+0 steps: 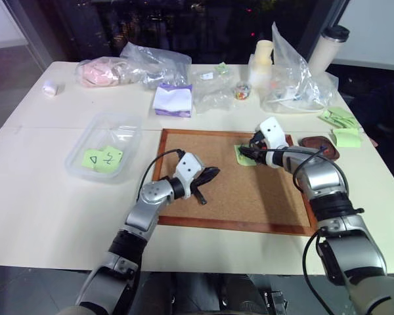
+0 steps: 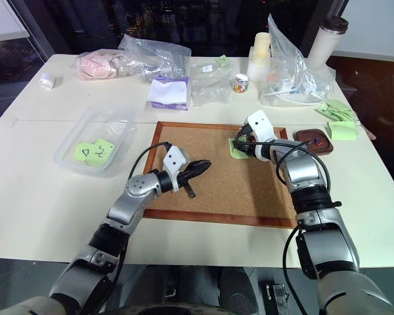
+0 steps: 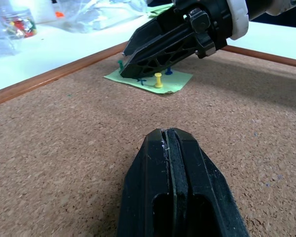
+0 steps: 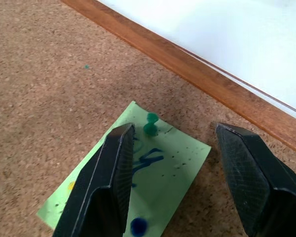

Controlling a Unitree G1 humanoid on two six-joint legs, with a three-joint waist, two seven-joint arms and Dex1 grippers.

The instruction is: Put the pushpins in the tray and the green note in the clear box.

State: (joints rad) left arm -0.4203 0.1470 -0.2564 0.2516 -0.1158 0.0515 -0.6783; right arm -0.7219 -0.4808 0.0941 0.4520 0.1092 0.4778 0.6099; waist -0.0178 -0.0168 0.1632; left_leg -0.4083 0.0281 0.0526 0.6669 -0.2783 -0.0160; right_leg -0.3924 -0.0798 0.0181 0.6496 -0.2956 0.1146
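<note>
white surface (image 1: 46,197) with a dark window behind it, bags and clutter along the far edge, and the cork board (image 1: 236,197) in the middle. the green note (image 4: 138,192) is pinned near the board's far right corner with a green pushpin (image 4: 150,124), a yellow pushpin (image 3: 158,80) and a blue pushpin (image 4: 138,226) in it.

right gripper (image 4: 187,168) hangs just over the note, fingers partly open and holding nothing, with the green pin just off its left finger's tip. i'd centre the gap on that one pin's head, pinch it alone and pull straight out so the paper doesn't tear or lift. left gripper (image 3: 170,148) is fully shut and empty, mid-board; pressing it on the note's edge might help.

pins go to the tray (image 2: 313,140), just off the board's right side. the clear box (image 1: 105,147) is way over on the left, with a drawn-on slip in it.
</note>
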